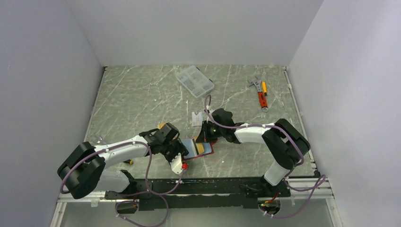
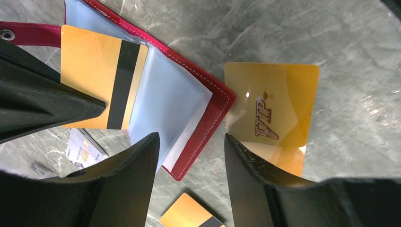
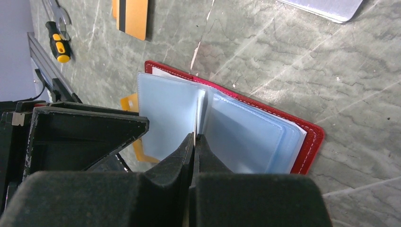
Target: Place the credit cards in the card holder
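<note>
The red card holder (image 2: 208,125) lies open on the table, its light blue sleeves (image 3: 246,132) fanned. My right gripper (image 3: 194,137) is shut on an orange credit card with a black stripe and holds it up. This card is held over the sleeves and sticks out past them; I cannot tell if it is in a pocket. My left gripper (image 2: 191,146) is open above the holder's corner, holding nothing. A gold VIP card (image 2: 279,94) lies beside the holder. Another orange card (image 2: 189,213) and a silver one (image 2: 85,150) lie nearby.
A clear plastic organiser box (image 1: 194,81) sits at the back middle. A wrench and an orange-handled screwdriver (image 1: 261,94) lie at the back right. A metal rail (image 1: 295,113) runs along the table's right edge. Both arms meet near the front centre (image 1: 194,144).
</note>
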{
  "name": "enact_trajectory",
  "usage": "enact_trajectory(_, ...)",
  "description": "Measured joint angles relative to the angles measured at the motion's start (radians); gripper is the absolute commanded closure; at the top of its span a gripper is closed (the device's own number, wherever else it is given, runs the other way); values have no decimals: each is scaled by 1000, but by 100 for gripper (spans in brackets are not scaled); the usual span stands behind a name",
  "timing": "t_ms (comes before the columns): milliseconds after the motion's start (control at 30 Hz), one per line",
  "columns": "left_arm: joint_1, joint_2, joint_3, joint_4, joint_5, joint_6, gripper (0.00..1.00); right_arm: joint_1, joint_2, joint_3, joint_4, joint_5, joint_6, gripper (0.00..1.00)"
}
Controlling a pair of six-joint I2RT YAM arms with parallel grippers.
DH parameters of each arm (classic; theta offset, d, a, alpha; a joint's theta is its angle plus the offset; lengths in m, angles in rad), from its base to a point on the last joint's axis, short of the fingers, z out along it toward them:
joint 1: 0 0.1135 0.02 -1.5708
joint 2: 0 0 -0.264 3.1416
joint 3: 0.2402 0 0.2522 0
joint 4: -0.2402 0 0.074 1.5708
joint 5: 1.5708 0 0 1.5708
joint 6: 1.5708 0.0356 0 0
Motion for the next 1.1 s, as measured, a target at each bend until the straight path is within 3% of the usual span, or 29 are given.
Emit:
enact_trajectory(167, -3, 45, 55, -45, -24, 16, 47, -5, 0, -3, 14, -5, 3, 100)
enact_trajectory(367, -8, 97, 102, -84, -39, 40, 67, -23, -1, -13, 27, -10, 8, 100)
enact_trajectory(833, -51, 142, 142, -131, -61, 12, 70, -49, -6, -109, 214, -7, 118, 100)
enact_trajectory(1100, -72, 145, 153, -135, -60, -31, 77, -80, -2, -148, 303, -24, 167, 100)
